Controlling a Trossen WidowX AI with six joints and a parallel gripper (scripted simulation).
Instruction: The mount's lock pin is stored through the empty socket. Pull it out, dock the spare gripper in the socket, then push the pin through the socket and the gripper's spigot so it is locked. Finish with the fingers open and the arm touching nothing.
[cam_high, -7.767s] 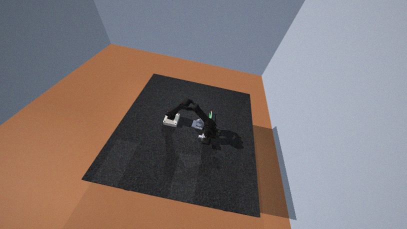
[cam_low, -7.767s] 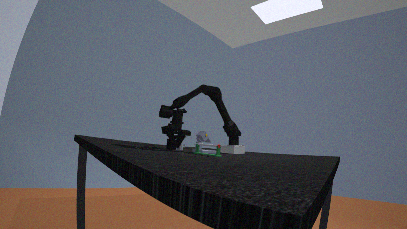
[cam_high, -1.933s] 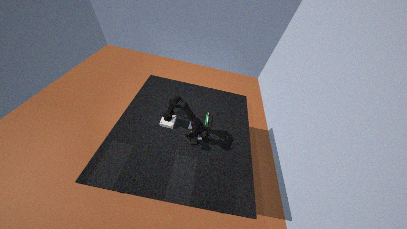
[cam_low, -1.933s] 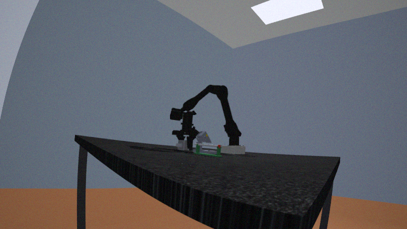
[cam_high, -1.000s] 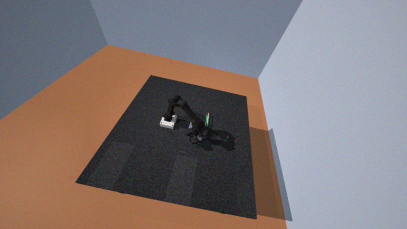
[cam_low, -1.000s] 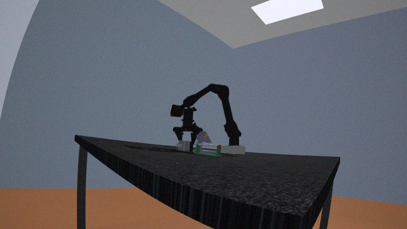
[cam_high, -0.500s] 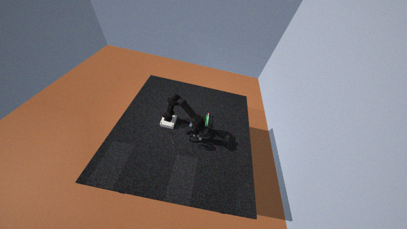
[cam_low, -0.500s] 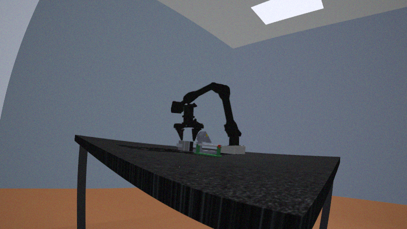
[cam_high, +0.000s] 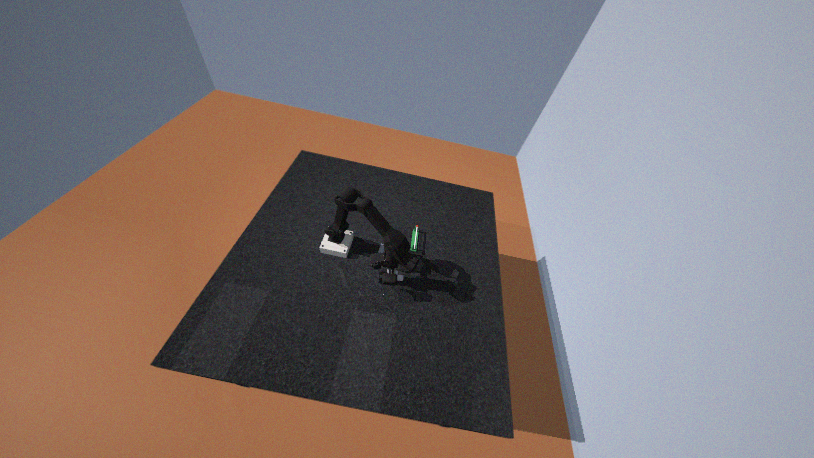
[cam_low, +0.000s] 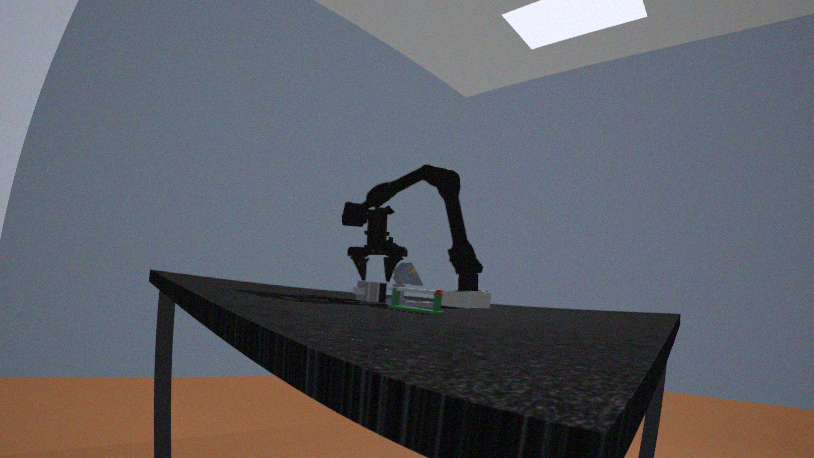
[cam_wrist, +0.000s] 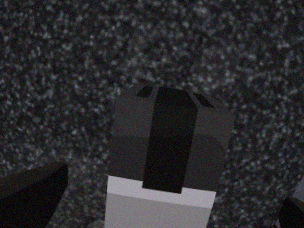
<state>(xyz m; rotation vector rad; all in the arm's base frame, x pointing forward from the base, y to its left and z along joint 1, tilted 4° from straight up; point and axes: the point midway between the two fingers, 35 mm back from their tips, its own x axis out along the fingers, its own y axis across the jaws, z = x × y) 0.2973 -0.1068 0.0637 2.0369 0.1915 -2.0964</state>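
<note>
My gripper (cam_low: 375, 266) is open and empty. It hangs just above the spare gripper (cam_low: 370, 291) (cam_wrist: 170, 142), a dark body with a black stripe and a light grey end block, which lies on the table. In the wrist view my fingers stand on either side of it without touching. The green mount (cam_high: 414, 239) (cam_low: 415, 308) sits right beside the spare gripper. The lock pin's red head (cam_high: 417, 226) (cam_low: 438, 293) shows at the mount's far end, with a silver shaft along the mount. I cannot tell how the spigot and the socket meet.
A grey wedge-shaped part (cam_low: 407, 275) stands behind the mount. The arm's white base (cam_high: 335, 244) (cam_low: 469, 299) is on the black table (cam_high: 318, 341) (cam_low: 512, 364). The table's edges are far from the work area.
</note>
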